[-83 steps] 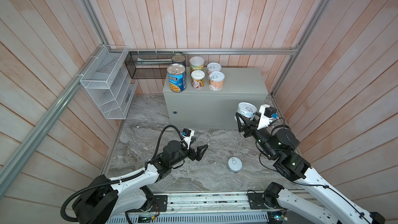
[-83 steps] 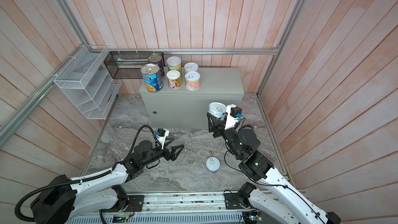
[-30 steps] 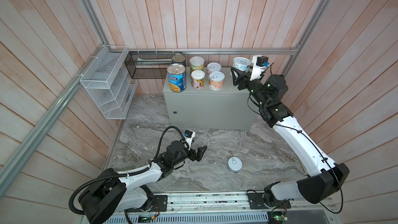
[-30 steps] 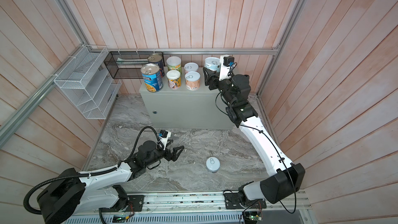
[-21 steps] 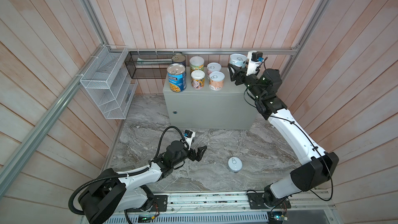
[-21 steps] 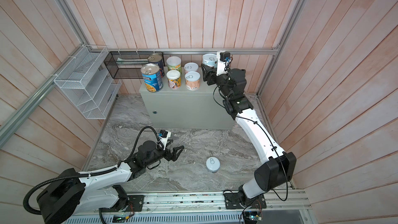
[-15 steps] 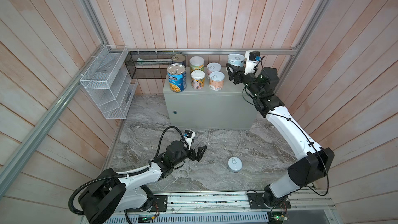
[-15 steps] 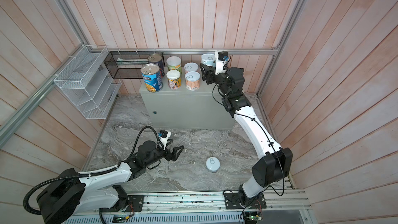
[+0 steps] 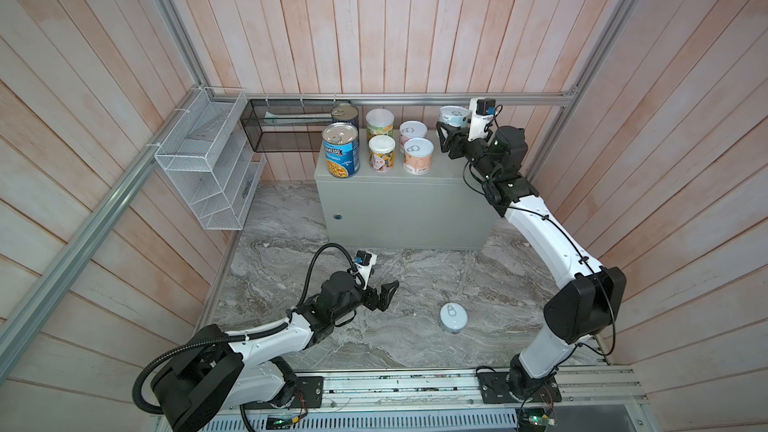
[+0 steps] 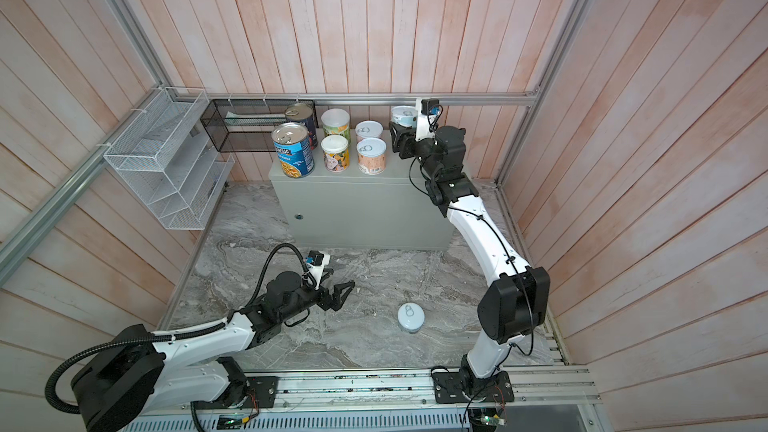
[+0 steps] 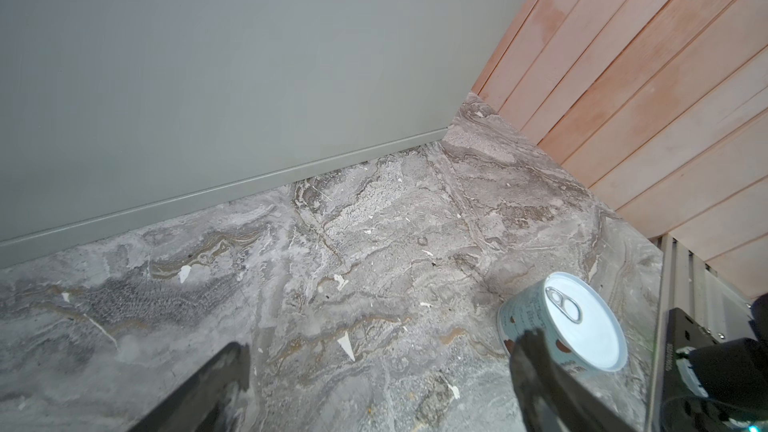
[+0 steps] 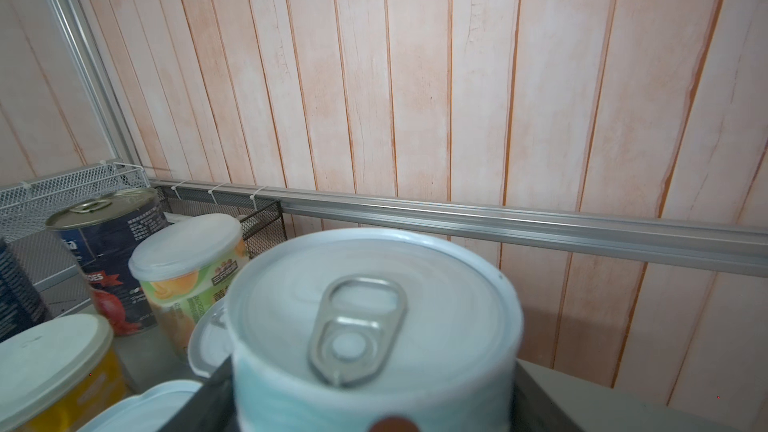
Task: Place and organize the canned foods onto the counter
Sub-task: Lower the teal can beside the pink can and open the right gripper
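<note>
Clenched in the right gripper [image 9: 449,131]: a short pale-blue can with white pull-tab lid [image 9: 454,115], upright, seemingly just above the back right part of the grey-green metal box counter [image 9: 442,169]. Best lowered straight down and level, just beside the rear short pink-labelled pull-tab can [image 9: 412,131] without nudging it; release only once seated flat. Smooth round wall, likely slippery, so no tilting. Left gripper [image 9: 386,297] spread wide and empty, low over the grey marble floor [image 9: 415,268], near a last matching can [image 9: 453,317] standing there.
</note>
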### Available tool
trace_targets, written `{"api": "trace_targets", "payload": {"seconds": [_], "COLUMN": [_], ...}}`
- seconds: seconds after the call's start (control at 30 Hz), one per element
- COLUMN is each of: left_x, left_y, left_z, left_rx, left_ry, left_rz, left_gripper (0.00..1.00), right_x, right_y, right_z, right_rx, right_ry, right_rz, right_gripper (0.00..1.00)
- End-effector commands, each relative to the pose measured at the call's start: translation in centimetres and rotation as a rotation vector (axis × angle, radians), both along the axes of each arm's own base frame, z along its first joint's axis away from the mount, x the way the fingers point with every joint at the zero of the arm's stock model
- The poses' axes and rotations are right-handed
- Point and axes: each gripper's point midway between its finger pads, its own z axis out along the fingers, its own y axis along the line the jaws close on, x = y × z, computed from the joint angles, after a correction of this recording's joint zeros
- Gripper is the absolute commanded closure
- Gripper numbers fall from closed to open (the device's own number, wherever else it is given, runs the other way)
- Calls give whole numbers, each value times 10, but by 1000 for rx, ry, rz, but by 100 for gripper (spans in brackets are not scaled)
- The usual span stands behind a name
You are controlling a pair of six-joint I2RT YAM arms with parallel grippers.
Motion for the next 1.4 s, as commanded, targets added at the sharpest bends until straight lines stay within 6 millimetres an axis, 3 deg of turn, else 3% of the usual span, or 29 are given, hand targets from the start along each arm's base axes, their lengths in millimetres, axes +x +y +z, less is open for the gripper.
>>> {"api": "trace_targets", "payload": {"seconds": [0.0,0.4,0.87,0.97,1.07,1.37], "left_x": [7,8,9,9,9,9], "left_y": [-1,0,-2,-2,-3,-5], "left_z": [7,6,0,-1,-2,-5], "left_rx": [2,15,32,33,36,36], "left_ry": [-25,-30,-22,-20,-16,-7], "left_rz": [10,18,10,10,7,-2], "left_gripper": [0,0,0,0,0,0], "right_x": [-3,38,57,57,50,23], "right_y": [-6,-6,-11,-13,-14,-30], "right_z": [43,12,-15,-19,-18,8], "right_rx": [53,21,19,26,33,61], "right_ry": [-112,-36,26,40,27,-31], "right_rz": [-3,-38,-82,-84,-77,-111], "right_gripper": [32,32,29,21,6,2]}}
